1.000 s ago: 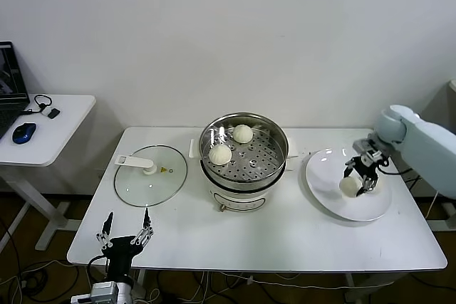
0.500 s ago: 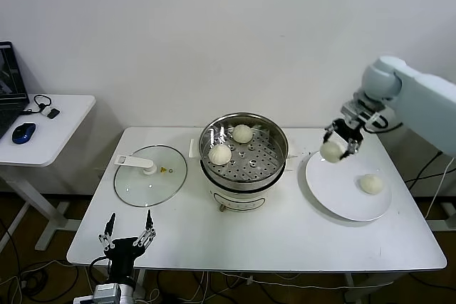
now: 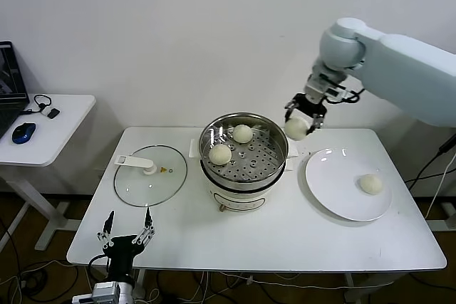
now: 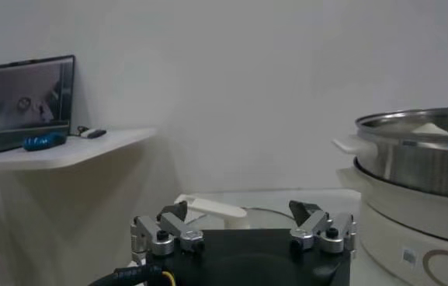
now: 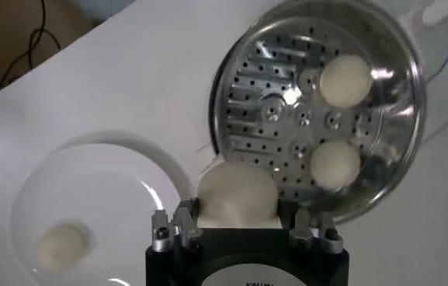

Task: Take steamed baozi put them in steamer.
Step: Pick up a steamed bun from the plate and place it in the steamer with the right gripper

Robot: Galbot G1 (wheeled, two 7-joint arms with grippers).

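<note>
Head view: lid (image 3: 150,174) beside steamer (image 3: 244,156)

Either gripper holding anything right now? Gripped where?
The right gripper holds a baozi by its sides, in the air beside the steamer. The left gripper is open and empty.

Shiny perforated metal steamer (image 3: 244,151), matte doughy baozi (image 3: 220,154), glossy white plate (image 3: 335,190), clear glass lid (image 3: 150,175)
</note>
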